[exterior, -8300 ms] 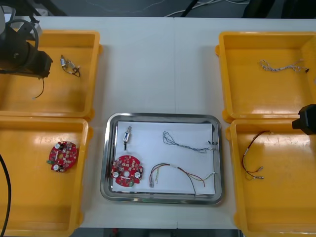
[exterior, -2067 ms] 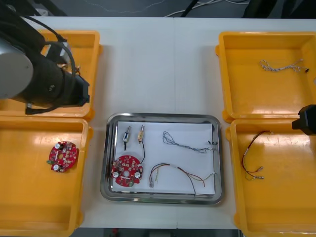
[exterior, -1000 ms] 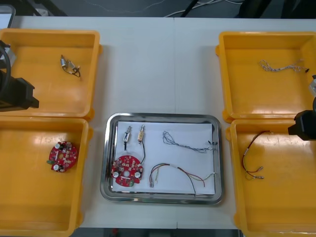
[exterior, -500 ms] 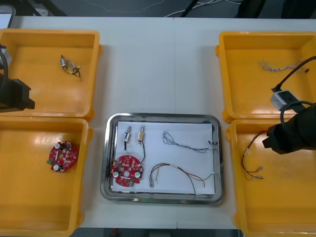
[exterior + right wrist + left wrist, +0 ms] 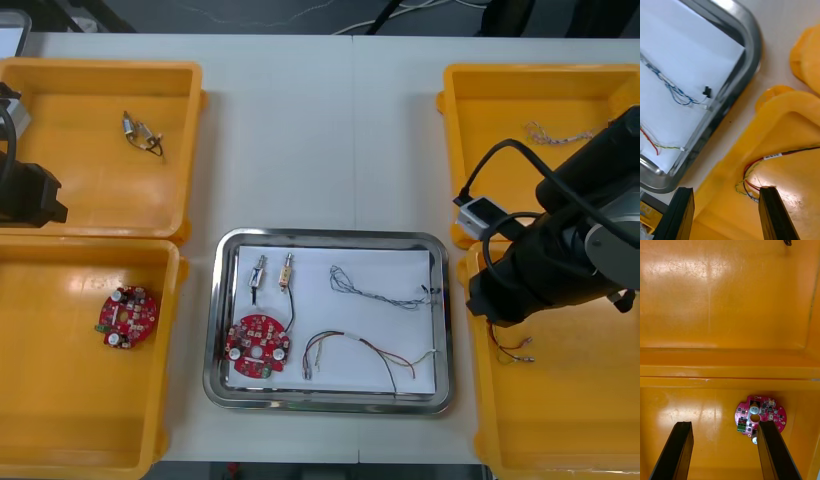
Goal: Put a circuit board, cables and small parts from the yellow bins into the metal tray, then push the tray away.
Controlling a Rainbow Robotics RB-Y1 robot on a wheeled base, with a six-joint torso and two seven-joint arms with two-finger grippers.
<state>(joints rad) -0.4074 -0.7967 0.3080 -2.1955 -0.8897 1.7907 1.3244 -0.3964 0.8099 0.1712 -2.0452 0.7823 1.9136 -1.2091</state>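
Note:
The metal tray [image 5: 328, 236], white inside, lies at the table's middle. In it are a round red circuit board [image 5: 257, 346], two small metal parts [image 5: 259, 273], a blue and white cable [image 5: 380, 290] and a red and yellow cable [image 5: 365, 352]. My right arm [image 5: 545, 265] hangs over the inner edge of the near right yellow bin [image 5: 560, 420], beside the tray. In the right wrist view my right gripper [image 5: 726, 215] is open above that bin's rim, near its red and yellow cable [image 5: 752, 180] and the tray's corner [image 5: 748, 48]. My left gripper [image 5: 725, 453] is open and holds nothing.
My left arm [image 5: 25, 195] is parked at the left edge, over the far left bin [image 5: 100, 200], which holds a small metal part [image 5: 142, 135]. The near left bin holds another circuit board [image 5: 126, 315]. A blue and white cable [image 5: 560, 133] lies in the far right bin.
My right arm has swung in from the right edge toward the tray, now over the near right bin's inner side. The left arm has stayed at the left edge.

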